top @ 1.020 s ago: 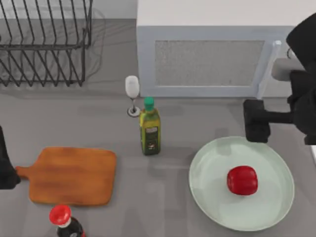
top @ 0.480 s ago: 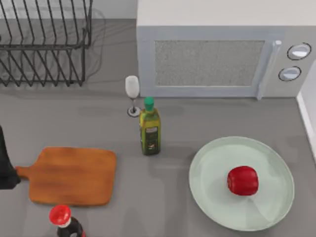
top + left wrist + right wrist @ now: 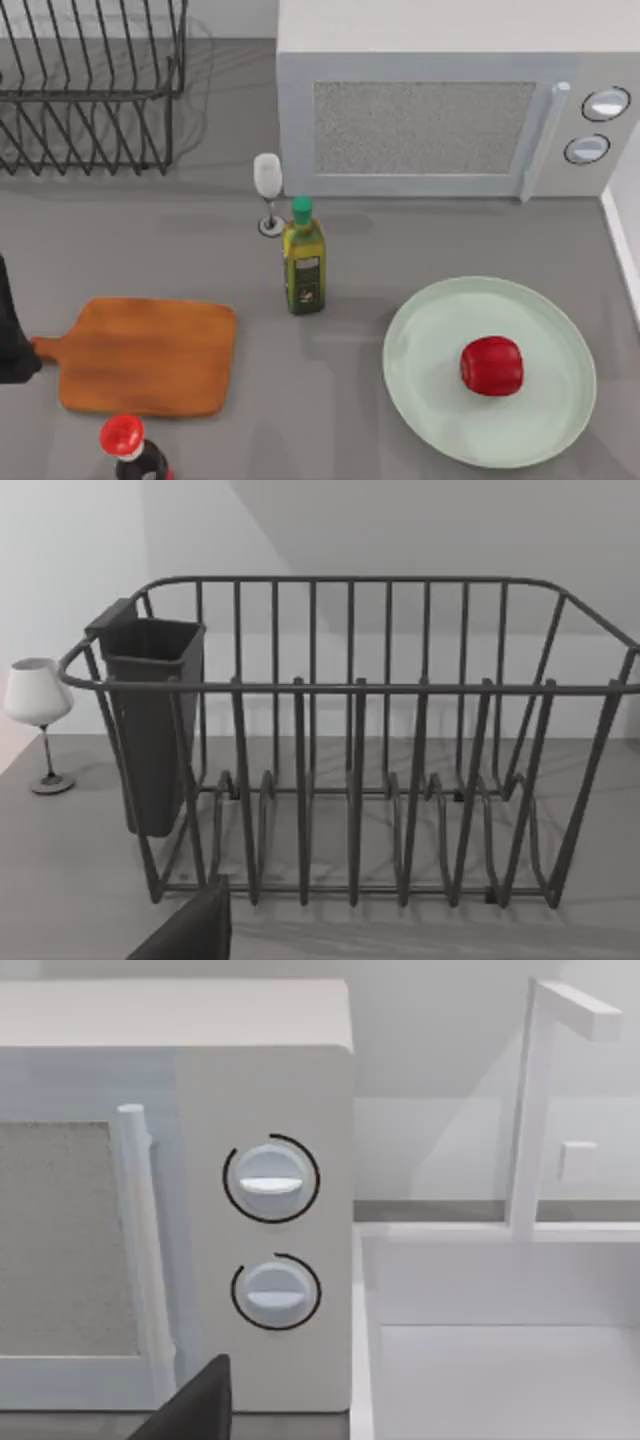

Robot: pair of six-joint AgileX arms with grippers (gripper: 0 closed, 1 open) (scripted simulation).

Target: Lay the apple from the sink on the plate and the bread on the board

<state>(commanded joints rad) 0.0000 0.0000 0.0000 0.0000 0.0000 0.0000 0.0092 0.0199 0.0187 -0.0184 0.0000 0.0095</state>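
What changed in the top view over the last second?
The right arm, which reached in from the right beside the microwave one second ago, has withdrawn from the top view. The glossy red apple rests unmoved on the pale mint-green plate; the orange-brown wooden board stays bare.

Grey countertop (image 3: 420,245) – white microwave (image 3: 450,110) with 2 dials, black dish rack (image 3: 90,90), white sink (image 3: 500,1360)

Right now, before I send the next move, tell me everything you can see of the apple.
The apple is glossy red, roundish and slightly blocky, with a soft highlight on its upper face. It looks whole and unmarked. It sits on the pale mint-green plate, near the plate's centre and well inside the raised rim, at the table's right side. Only the plate touches it. It is far smaller than the plate.
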